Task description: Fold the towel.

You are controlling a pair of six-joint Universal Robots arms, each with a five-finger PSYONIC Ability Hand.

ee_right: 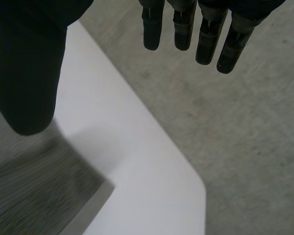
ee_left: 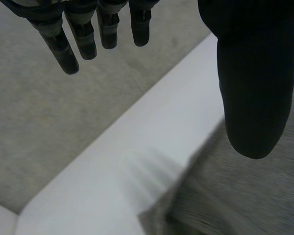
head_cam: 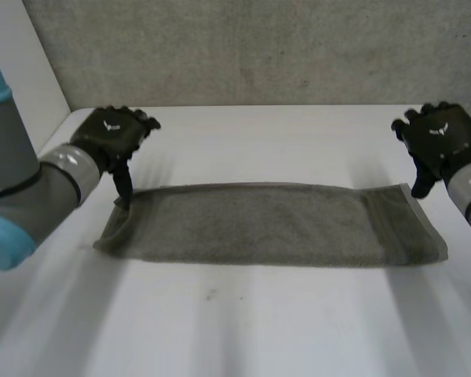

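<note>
Lying flat on the white counter (head_cam: 243, 322), the towel (head_cam: 267, 224) forms one long grey-green strip running from left to right, as the head view shows in full. A grey wall (head_cam: 243, 47) stands behind the counter. The left hand (head_cam: 114, 133) hangs over the towel's far left corner, thumb pointing down so that its tip meets that corner. The right hand (head_cam: 439, 141) hangs at the far right corner, its thumb tip just beside the cloth. The wrist views add what the head view leaves unclear. Along the left palm, the fingers (ee_left: 63, 49) reach out straight and well apart from the thumb (ee_left: 255, 98), which is above the towel's edge; whether it presses the cloth cannot be told. Along the right palm, the fingers (ee_right: 206, 34) are likewise straight and released, nothing held, the towel's corner lying under the thumb (ee_right: 29, 73).
</note>
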